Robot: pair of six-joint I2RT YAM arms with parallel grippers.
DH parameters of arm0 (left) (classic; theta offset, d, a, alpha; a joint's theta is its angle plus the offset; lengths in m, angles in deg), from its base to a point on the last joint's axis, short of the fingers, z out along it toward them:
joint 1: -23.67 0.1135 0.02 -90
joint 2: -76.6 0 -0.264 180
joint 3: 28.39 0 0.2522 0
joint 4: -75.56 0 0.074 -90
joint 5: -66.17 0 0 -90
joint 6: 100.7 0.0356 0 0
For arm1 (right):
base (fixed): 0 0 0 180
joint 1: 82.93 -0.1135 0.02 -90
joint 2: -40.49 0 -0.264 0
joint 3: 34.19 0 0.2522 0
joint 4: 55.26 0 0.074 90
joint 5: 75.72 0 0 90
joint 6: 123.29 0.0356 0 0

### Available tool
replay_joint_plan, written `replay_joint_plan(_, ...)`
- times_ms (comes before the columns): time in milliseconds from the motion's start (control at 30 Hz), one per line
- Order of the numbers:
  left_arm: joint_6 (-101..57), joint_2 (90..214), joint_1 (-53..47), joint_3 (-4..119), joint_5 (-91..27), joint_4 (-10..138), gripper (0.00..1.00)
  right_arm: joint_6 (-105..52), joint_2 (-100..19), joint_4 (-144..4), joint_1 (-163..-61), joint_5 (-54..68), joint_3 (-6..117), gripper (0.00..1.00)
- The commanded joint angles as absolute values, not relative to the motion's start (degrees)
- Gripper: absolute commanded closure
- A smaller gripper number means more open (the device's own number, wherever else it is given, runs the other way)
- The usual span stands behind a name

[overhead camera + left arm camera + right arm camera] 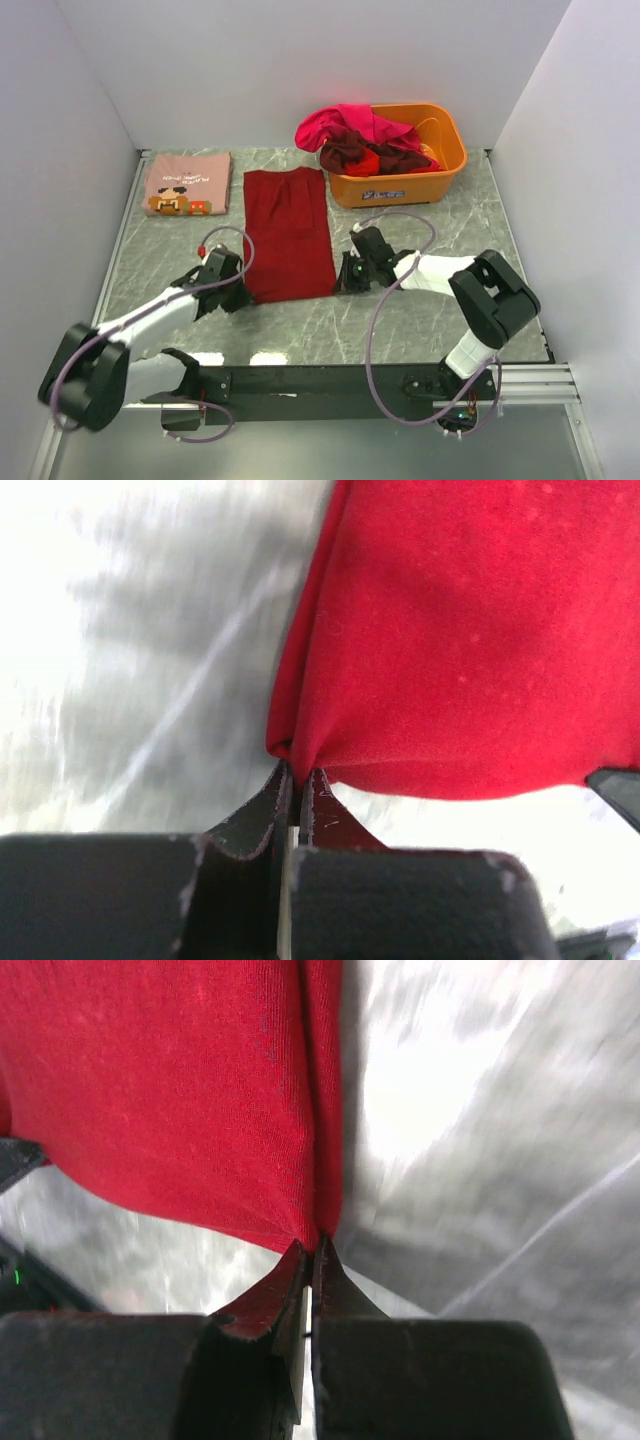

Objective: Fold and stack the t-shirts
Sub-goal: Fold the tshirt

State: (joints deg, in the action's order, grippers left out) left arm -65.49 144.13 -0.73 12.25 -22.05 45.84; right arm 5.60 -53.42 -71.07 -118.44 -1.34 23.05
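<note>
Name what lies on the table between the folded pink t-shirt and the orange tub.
The dark red t-shirt, laid flat between pink t-shirt and orange tub; the top view shows it.

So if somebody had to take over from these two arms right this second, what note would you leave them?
Left claw: shut on the near left corner of the dark red t-shirt.
Right claw: shut on its near right corner.
Done: pink t-shirt lies folded at the far left; the dark red one is flat, a long strip mid-table.
To do: fold the strip, likely stack it on the pink one, then the heap of shirts in the orange tub.
</note>
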Motion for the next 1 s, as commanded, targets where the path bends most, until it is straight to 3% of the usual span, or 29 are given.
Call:
replay_joint_plan(0,-68.7,137.5,-3.3,10.7,-18.6,34.2,0.99,3.3,-48.7,-75.7,-119.3,-5.9,19.3,1.00)
replay_joint_plan(467,-82.4,120.6,-20.0,21.2,-22.9,6.6,0.99,3.2,-25.3,-102.1,-130.3,-11.2,19.1,1.00)
replay_joint_plan(967,-72.0,117.4,-21.0,38.0,-21.5,0.1,0.99,-3.0,-18.4,-111.6,-130.0,-20.7,29.1,1.00)
